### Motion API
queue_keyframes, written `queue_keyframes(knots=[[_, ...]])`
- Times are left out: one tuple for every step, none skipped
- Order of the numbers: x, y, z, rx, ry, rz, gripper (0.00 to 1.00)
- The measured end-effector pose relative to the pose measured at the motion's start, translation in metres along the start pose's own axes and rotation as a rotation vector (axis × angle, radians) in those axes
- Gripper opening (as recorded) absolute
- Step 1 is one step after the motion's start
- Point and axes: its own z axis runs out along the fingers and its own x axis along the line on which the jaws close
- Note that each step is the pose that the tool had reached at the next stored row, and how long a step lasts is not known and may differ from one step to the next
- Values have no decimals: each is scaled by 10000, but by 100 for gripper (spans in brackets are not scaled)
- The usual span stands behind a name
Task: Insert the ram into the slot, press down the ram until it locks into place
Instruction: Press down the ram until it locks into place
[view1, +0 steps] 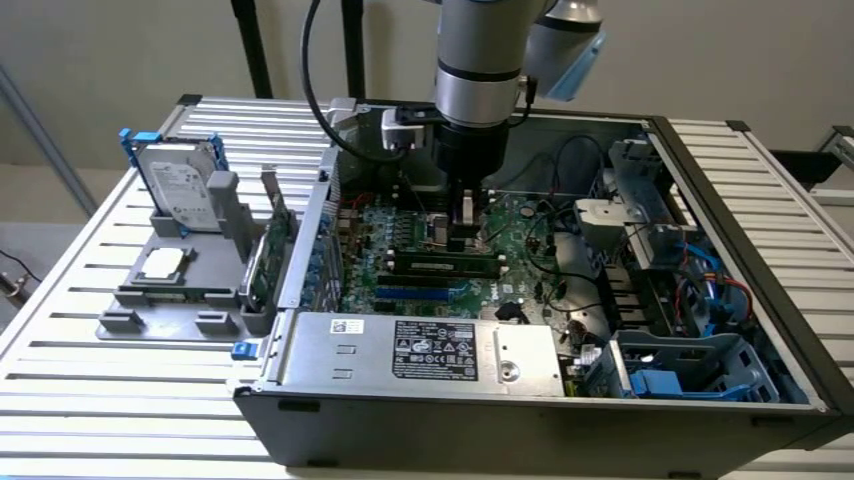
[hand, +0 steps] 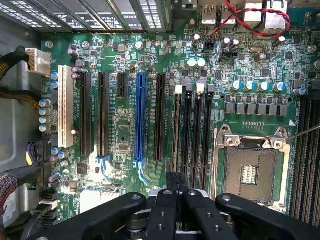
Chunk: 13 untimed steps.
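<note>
I hang straight down into the open computer case (view1: 747, 400), my wrist upright over the green motherboard (hand: 125, 125); my pincer (view1: 465, 222) sits low among the memory sockets, and in the wrist view its black fingers (hand: 176, 200) are drawn close together at the near end of the slot (hand: 177, 130), with nothing nipped between them. The ram (view1: 434, 265) lies seated lengthwise in a black socket just in front of my pincer in the exterior view; its pale label faces sideways, toward the exterior camera.

Room is tight; the case wall stands on the exterior view's left, drive cages (view1: 654, 220) and tangled cables (view1: 574, 250) crowd the right, and the grey power supply (view1: 427, 350) closes the near edge. In the wrist view the blue connector slot (hand: 140, 117) runs parallel to the black sockets; the bare processor socket (hand: 250, 172) sits on their other side.

The case rests on a slatted metal table (view1: 80, 300); a grey fixture (view1: 174, 290) beside it carries a hard drive (view1: 180, 190) standing upright and a green expansion card (view1: 278, 250); a pale wall lies behind.
</note>
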Motion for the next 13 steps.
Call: queue_keyframes(knots=[[0, 0, 0, 0, 0, -4, 11], [0, 0, 0, 1, -1, -8, 11], [0, 0, 0, 1, -2, -12, 11], [0, 0, 0, 2, -3, -16, 11], [0, 0, 0, 2, -3, -21, 11], [0, 0, 5, 3, -5, -22, 11], [-1, 0, 13, 2, -3, -22, 11], [-2, 0, 24, 2, -2, -23, 11], [-4, 0, 36, -6, -4, -24, 11], [-6, 0, 48, -24, -4, -25, 11], [-7, 0, 60, -43, -4, -27, 11], [-8, 0, 72, -62, -4, -28, 11], [-9, 0, 84, -79, -4, -29, 11]])
